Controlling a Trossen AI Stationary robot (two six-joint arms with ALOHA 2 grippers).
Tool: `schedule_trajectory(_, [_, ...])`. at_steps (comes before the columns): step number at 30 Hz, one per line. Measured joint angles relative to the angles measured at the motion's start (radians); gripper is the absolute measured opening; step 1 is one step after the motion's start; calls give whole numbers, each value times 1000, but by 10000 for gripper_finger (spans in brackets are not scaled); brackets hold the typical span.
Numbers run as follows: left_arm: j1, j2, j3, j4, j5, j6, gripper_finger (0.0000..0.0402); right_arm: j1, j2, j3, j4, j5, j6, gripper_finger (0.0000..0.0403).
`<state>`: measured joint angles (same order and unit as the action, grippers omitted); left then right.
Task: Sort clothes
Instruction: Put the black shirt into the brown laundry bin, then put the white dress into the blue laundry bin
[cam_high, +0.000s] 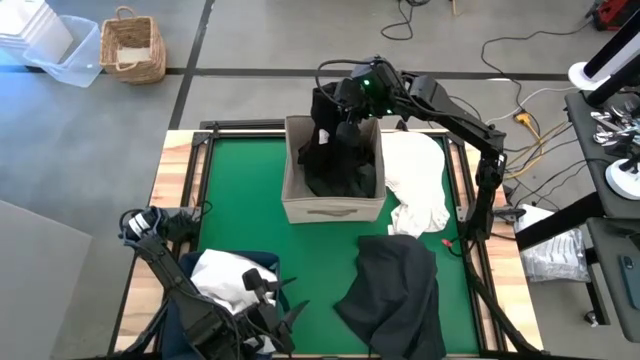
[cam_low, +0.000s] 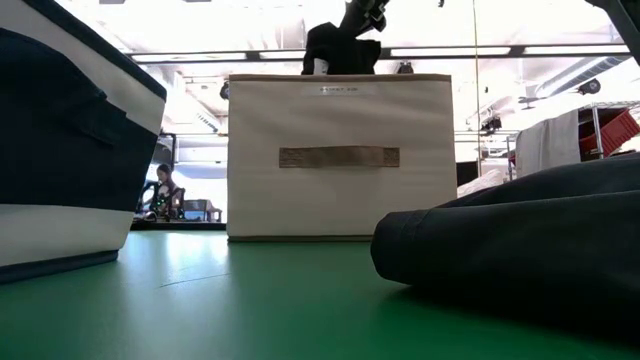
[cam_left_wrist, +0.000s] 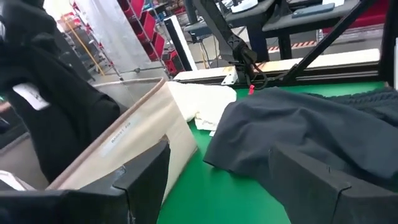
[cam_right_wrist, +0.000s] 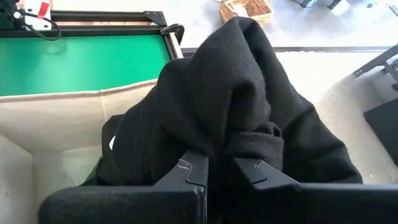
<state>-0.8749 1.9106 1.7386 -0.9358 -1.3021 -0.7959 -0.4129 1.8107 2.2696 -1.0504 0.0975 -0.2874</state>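
Your right claw (cam_right_wrist: 211, 167) is pinched on the black garment (cam_right_wrist: 230, 99), which hangs straight down into the beige box (cam_high: 333, 205). Release lies directly below. Left claw (cam_high: 268, 318) waits spread by the blue bin (cam_low: 60, 140).

My right gripper (cam_right_wrist: 217, 167) is clamped on a black garment (cam_right_wrist: 230, 106), bunched and hanging down into the box w/ more black fabric under it. White clothes (cam_high: 418, 180) lie crumpled just beside that gripper, on the side away from the box. Charcoal garment (cam_high: 395, 295) is spread flat, rumpled, well below the right gripper and just ahead of my left gripper (cam_left_wrist: 217, 180). Another white piece (cam_high: 228, 275) sits bunched right by the left gripper.
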Motion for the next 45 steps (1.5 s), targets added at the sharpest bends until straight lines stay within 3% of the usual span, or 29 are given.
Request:
schedule_trajectory(14, [28, 0, 0, 0, -92, 223, 252, 0, 0, 0, -84, -2, 25, 18])
schedule_trajectory(19, [50, 0, 0, -1, -141, 290, 252, 0, 0, -9, -135, -94, -46, 18])
schedule_trajectory(24, [62, -2, 0, -8, -183, 343, 252, 2, 0, -37, -128, -99, -98, 27])
schedule_trajectory(38, [105, -5, 0, -32, -203, 395, 252, 2, 0, -40, -88, -98, -43, 208])
schedule_trajectory(45, [125, -5, 0, -31, -157, 393, 252, 2, 0, 38, -96, -97, 4, 265])
